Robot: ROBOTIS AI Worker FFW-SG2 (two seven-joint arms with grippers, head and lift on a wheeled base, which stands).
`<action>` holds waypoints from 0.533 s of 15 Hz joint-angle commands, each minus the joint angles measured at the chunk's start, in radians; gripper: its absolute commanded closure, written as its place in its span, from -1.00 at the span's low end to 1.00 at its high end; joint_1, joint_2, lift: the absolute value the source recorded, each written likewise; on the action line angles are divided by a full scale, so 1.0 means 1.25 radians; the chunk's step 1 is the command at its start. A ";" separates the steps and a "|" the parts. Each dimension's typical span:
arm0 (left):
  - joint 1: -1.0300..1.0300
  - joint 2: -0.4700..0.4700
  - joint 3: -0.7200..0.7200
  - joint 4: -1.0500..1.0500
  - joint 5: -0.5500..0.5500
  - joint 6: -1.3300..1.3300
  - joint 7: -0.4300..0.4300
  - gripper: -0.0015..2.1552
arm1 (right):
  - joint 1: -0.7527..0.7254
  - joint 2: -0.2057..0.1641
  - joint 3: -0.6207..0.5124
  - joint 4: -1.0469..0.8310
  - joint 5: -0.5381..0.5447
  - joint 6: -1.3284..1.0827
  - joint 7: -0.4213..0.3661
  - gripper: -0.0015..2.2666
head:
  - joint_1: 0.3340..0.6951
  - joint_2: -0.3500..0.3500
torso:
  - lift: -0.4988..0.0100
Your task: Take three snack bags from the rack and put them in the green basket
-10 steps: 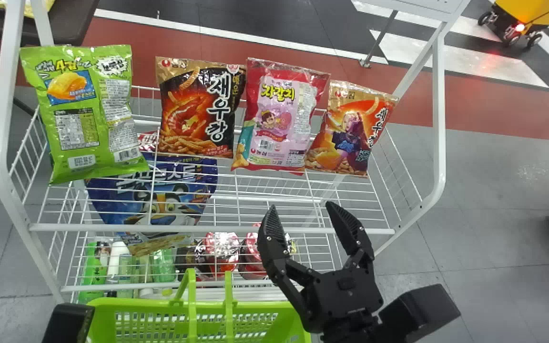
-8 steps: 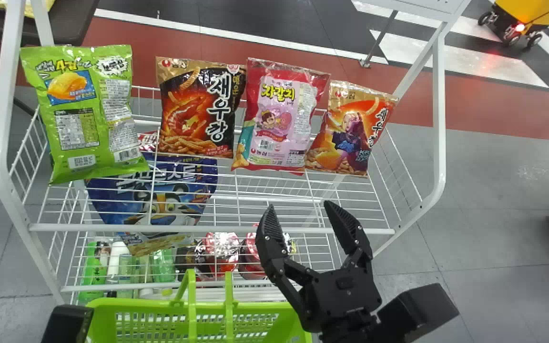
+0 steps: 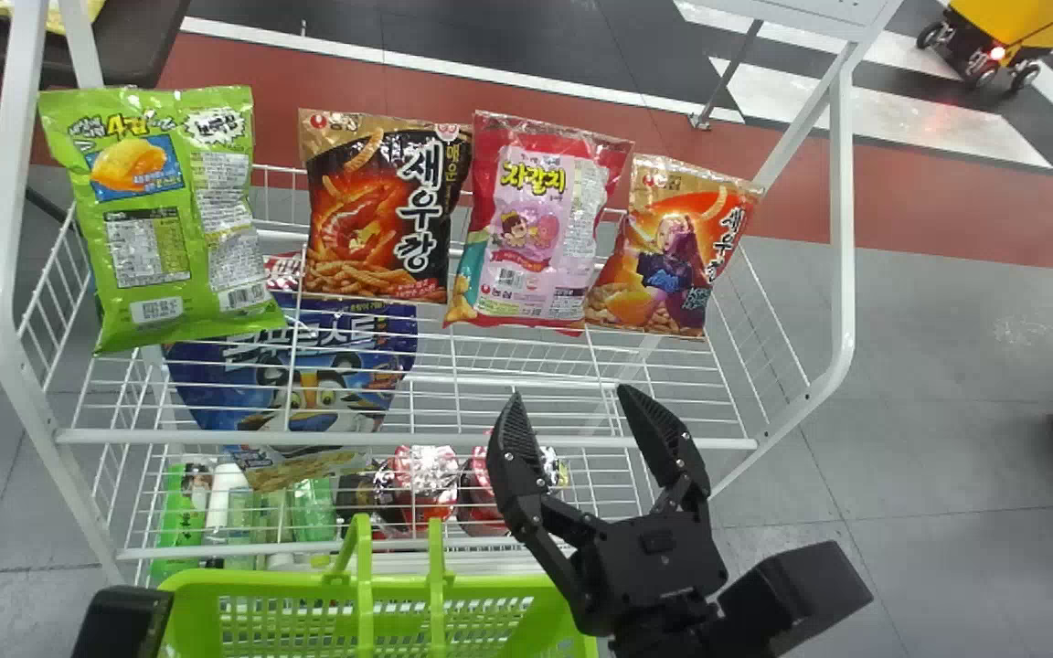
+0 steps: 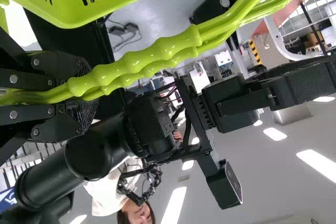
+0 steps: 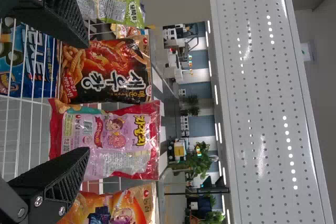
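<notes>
Four snack bags stand in a row on the rack's top tier: a green bag, a black-and-orange bag, a pink bag and an orange bag. My right gripper is open and empty at the rack's front rail, below the pink bag. In the right wrist view, that gripper spreads its fingers across the black-and-orange bag and pink bag. The green basket hangs before the rack; my left gripper is shut on its handle.
The white rack's front rail runs across below the bags, between side posts. A blue bag leans in the wire tier, with bottles and red packages underneath. Black part of the left arm shows at bottom left.
My right gripper has drifted slightly left in the head view, still open. The basket has shifted a touch to the left, while the bags on the rack stay put.
</notes>
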 commanded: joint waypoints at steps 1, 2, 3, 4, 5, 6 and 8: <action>0.000 0.000 0.000 0.002 0.000 -0.002 -0.003 0.29 | -0.002 0.000 0.000 0.003 0.001 0.000 0.000 -0.89 | 1.00 -1.00 | 0.92; 0.000 0.000 0.000 0.002 0.001 -0.002 -0.003 0.29 | -0.003 0.000 0.000 0.003 0.001 0.000 0.000 -0.89 | 1.00 -1.00 | 0.92; 0.000 -0.001 -0.001 0.002 0.001 -0.002 -0.004 0.29 | -0.003 0.000 0.000 0.003 0.001 0.000 0.000 -0.89 | 1.00 -1.00 | 0.92; 0.001 0.000 -0.004 0.002 0.001 -0.002 -0.004 0.29 | -0.002 0.000 0.000 0.003 0.000 0.000 0.002 -0.89 | 1.00 -1.00 | 0.92; 0.002 0.000 -0.004 0.002 0.000 -0.002 -0.005 0.29 | -0.002 0.000 0.000 0.003 0.000 0.000 0.004 -0.89 | 1.00 -1.00 | 0.92; 0.004 0.000 -0.004 0.001 0.000 -0.004 -0.005 0.29 | -0.001 0.000 0.000 0.004 0.000 0.000 0.004 -0.89 | 1.00 -1.00 | 0.92; 0.006 0.000 -0.004 0.001 0.000 -0.004 -0.008 0.29 | -0.002 0.000 0.002 0.004 0.000 0.000 0.005 -0.89 | 1.00 -1.00 | 0.92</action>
